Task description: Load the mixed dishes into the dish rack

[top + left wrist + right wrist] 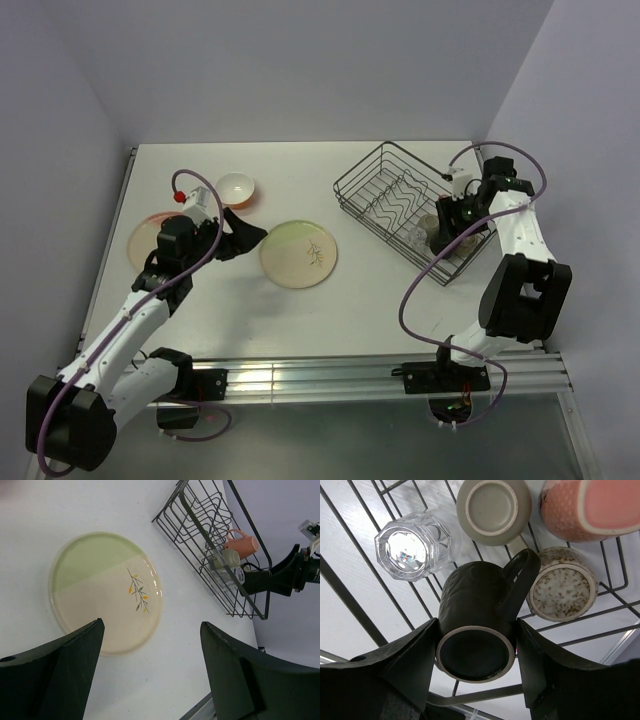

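at far left the pink plate (150, 235) lies flat on the counter (350, 320), with the orange bowl (237, 187) just behind it. the left end effector (150, 645) hangs with its fingers wide apart, holding nothing, by the edge of the green plate (105, 590), which lies flat mid-counter. the rack (360, 163) already holds the glass (412, 542), grey-green cup (493, 510), pink cup (585, 507) and speckled bowl (562, 590). the right end effector (477, 647) is clamped on the brown cup (475, 615) down among them. the step in hand looks like seating this cup; next comes letting go and lifting clear of the wires
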Robot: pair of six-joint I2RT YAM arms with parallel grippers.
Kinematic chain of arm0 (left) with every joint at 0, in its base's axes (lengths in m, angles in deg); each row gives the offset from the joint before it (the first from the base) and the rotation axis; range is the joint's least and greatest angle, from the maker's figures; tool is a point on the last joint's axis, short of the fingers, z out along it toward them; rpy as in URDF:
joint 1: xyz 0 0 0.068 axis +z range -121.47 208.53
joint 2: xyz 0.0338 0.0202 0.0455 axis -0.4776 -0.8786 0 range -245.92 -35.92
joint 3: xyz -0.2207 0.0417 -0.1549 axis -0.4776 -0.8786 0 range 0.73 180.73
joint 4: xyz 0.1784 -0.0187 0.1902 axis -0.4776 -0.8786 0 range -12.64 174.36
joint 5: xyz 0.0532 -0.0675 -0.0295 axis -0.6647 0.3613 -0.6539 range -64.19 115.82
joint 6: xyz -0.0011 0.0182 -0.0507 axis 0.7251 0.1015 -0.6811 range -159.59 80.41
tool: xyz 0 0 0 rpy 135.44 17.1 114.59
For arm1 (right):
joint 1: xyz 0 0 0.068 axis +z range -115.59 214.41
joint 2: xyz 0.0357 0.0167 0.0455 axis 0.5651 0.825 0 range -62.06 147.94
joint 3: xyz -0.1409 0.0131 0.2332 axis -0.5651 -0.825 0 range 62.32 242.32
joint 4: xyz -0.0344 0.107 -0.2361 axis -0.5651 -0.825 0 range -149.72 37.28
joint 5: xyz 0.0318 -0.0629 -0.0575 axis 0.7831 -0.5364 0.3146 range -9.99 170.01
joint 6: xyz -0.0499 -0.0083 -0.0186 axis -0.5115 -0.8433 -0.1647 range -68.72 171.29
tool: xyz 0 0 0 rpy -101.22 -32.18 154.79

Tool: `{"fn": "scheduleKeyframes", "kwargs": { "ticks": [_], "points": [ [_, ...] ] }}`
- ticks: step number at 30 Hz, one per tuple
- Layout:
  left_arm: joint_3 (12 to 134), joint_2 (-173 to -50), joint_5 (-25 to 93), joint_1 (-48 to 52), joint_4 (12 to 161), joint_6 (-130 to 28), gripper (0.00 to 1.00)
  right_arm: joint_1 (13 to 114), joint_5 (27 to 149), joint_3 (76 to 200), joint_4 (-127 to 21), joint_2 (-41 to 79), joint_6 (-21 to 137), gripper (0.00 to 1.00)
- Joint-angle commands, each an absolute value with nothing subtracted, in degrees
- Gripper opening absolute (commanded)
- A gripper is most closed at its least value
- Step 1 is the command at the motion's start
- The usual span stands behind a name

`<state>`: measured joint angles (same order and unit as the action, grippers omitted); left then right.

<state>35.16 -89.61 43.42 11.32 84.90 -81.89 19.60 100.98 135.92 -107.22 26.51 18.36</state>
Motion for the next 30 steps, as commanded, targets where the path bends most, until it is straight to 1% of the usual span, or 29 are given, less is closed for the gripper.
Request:
{"fn": "scheduleKeyframes", "kwargs": {
  "ticks": [1, 13, 20, 29, 30],
  "points": [
    [35.7, -89.7, 43.0, 11.6, 85.4, -81.2, 0.84, 20.7, 100.1, 134.5, -103.2, 26.0, 18.0, 0.0],
    [36.8, -91.0, 42.7, 11.6, 85.1, -80.5, 0.84, 22.3, 97.3, 132.7, -101.1, 28.8, 17.4, 0.0],
    [36.2, -90.3, 42.2, 11.7, 84.6, -80.5, 0.84, 22.3, 97.0, 132.5, -101.5, 27.8, 16.5, 0.0],
    [36.8, -91.3, 42.4, 11.7, 84.5, -80.0, 0.84, 22.6, 97.3, 130.8, -100.6, 28.9, 17.3, 0.09],
    [36.8, -91.3, 42.4, 11.7, 84.5, -80.0, 0.84, 22.7, 97.1, 130.6, -100.4, 29.1, 17.4, 0.11]
  ]
}}
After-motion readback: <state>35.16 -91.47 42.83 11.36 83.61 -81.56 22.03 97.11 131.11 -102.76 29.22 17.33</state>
